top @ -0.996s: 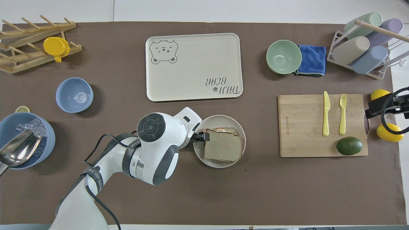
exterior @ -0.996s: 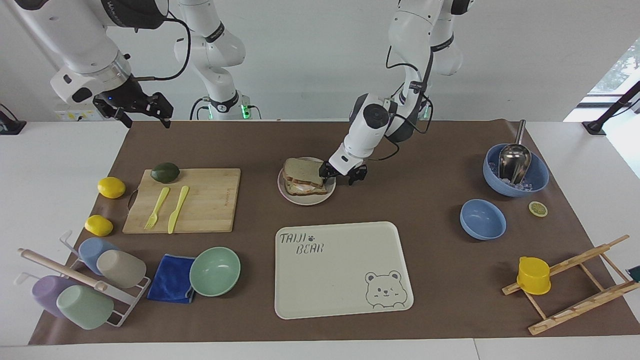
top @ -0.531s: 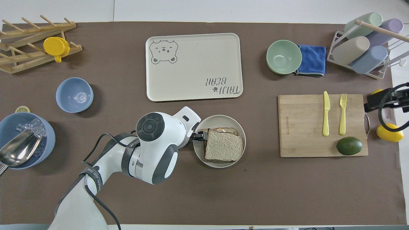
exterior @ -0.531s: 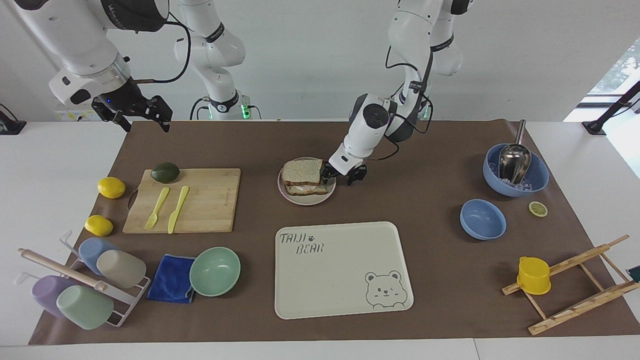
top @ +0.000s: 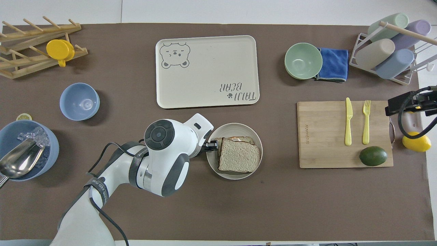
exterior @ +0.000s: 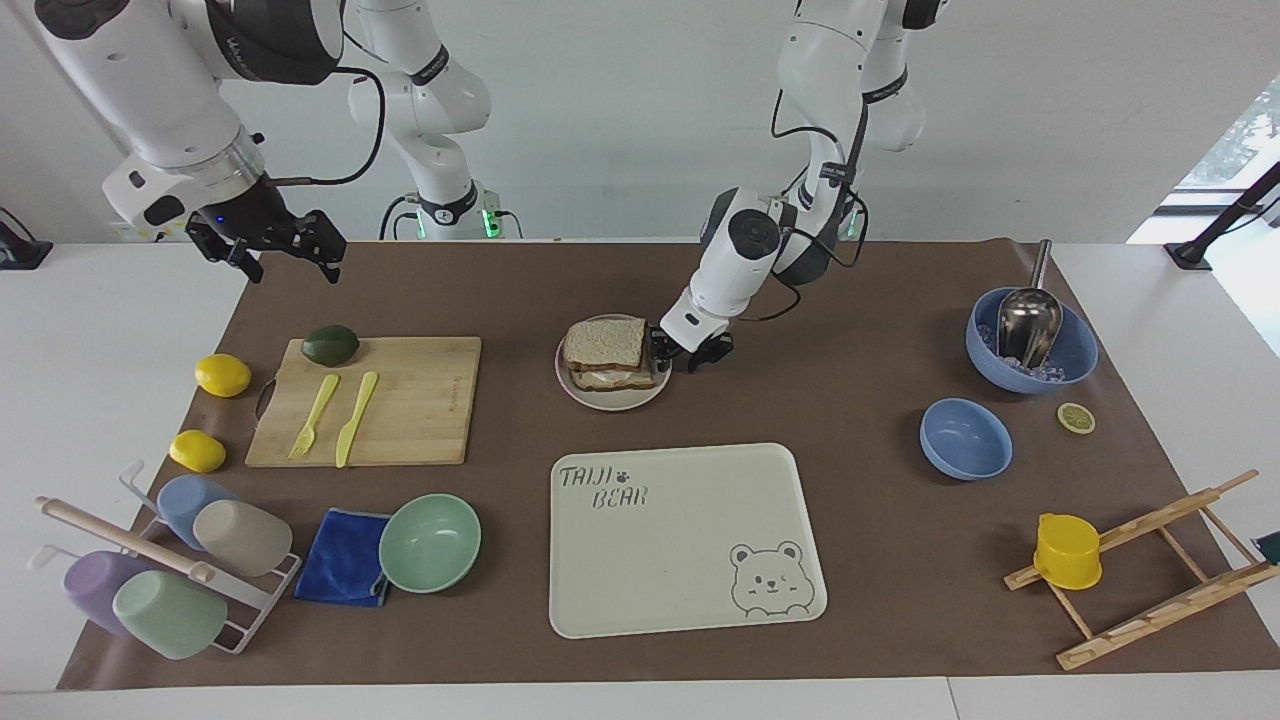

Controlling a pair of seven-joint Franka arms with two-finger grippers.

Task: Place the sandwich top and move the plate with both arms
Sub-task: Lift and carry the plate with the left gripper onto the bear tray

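sandwich top (exterior: 604, 342) lies flat on the plate (exterior: 612, 398), stack finished. left gripper (exterior: 690, 355), fingers parted and empty, sits at its three o'clock rim in the facing view, seemingly for carrying. right gripper (exterior: 268, 245), fingers spread, waits over the table's corner.

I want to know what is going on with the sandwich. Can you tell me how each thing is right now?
Speckled bread sandwich top: lying flat on the sandwich.
Small round beige plate: on the brown mat, holding the sandwich.
Left gripper: open, low at the plate's edge beside the sandwich.
Right gripper: open, raised, waiting over the mat's corner.
Cream bear tray: nothing on it.
Mint-green bowl: upright, nothing in it.
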